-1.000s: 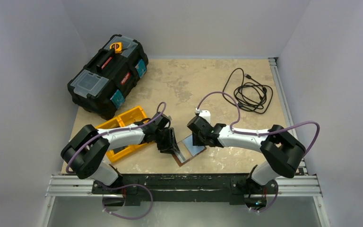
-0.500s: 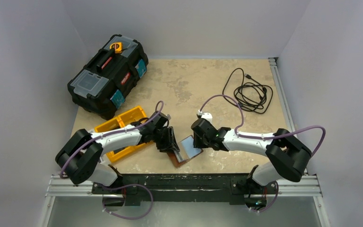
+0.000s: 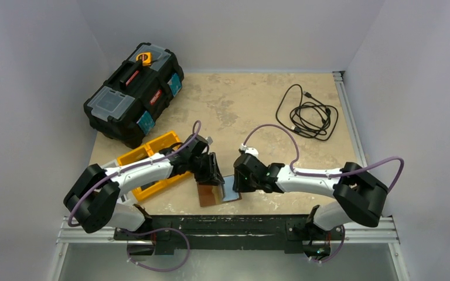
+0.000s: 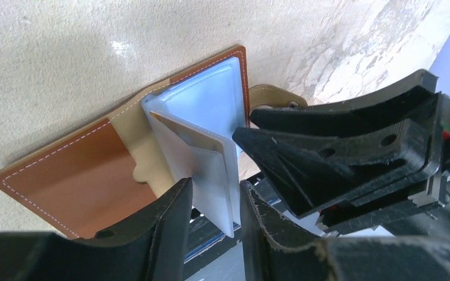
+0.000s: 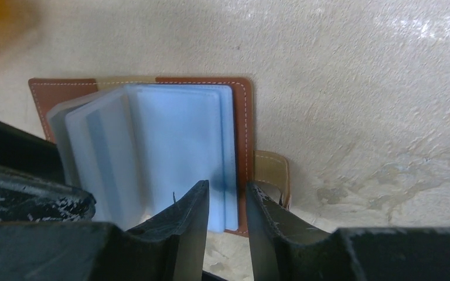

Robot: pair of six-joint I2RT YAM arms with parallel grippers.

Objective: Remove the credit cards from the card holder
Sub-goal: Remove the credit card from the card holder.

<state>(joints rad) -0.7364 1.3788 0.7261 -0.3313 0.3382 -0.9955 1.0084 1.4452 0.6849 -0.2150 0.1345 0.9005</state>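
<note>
Narrow left end effector (image 4: 215, 186) straddles the open card holder's (image 4: 82, 170) raised sleeve (image 4: 194, 146), grip unclear; narrow right end effector (image 5: 227, 188) faces it over the tab (image 5: 272, 172) edge

Smooth brown leather, pale-stitched, is seen on the card holder (image 4: 76, 170); its sleeves (image 4: 211, 111) are shown as frosted translucent plastic; the worktop (image 4: 64, 58) is seen matt, mottled.

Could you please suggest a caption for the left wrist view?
Left gripper pinching a raised plastic sleeve of the open card holder, with the right gripper close beside its snap tab.
</note>
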